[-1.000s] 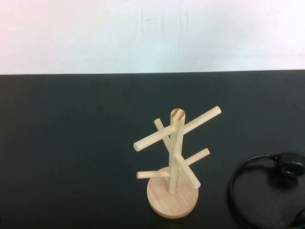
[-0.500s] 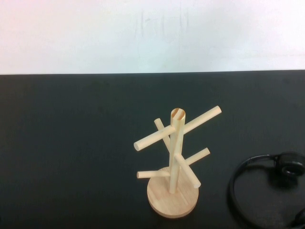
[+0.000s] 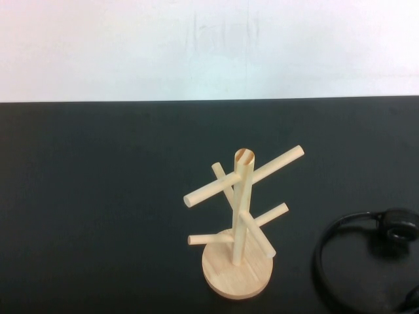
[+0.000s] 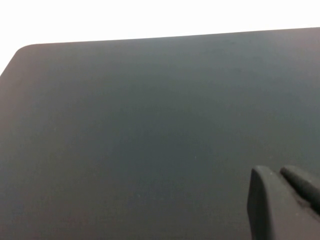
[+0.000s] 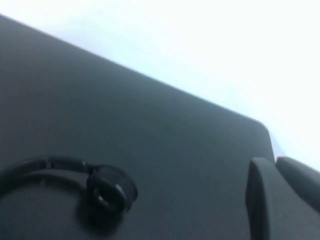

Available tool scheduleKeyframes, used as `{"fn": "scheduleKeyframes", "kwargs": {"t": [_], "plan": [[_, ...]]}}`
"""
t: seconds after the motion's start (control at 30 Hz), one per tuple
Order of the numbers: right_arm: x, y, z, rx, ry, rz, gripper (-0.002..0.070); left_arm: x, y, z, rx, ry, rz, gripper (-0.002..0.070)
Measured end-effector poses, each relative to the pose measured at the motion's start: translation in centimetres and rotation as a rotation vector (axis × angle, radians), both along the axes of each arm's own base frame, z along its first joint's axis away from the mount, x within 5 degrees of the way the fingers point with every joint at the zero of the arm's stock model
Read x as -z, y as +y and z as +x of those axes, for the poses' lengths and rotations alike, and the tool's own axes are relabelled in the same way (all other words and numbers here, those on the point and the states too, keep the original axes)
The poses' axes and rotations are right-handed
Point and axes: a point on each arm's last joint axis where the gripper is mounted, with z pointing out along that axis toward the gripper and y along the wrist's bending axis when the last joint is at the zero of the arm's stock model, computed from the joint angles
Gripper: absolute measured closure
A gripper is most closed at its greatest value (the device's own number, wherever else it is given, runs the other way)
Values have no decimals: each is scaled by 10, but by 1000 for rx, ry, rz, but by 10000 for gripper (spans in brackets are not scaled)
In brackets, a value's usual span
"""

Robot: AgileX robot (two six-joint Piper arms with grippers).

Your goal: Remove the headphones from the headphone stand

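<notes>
The headphones [image 3: 395, 231] are black and lie flat on the black table at the near right, apart from the stand and partly cut off by the view's edge. They also show in the right wrist view [image 5: 111, 190]. The light wooden headphone stand [image 3: 239, 216] stands upright at mid-table with all its pegs bare. Neither gripper appears in the high view. My left gripper [image 4: 276, 173] hovers over bare table, its jaws together and empty. My right gripper [image 5: 272, 163] is off to the side of the headphones, not touching them, its jaws together and empty.
The black table [image 3: 98, 196] meets a white wall at its far edge. The table's far corner shows in the right wrist view [image 5: 260, 125], and its rounded corner in the left wrist view [image 4: 22, 50].
</notes>
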Motion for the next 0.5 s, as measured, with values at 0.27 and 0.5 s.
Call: {"fn": "scheduleKeyframes", "kwargs": {"t": [0.27, 0.5], "plan": [[76, 1, 8, 15, -113, 117, 682, 0, 0, 0, 0, 0, 0, 673], [111, 3, 10, 76, 15, 338, 682, 0, 0, 0, 0, 0, 0, 673]]}}
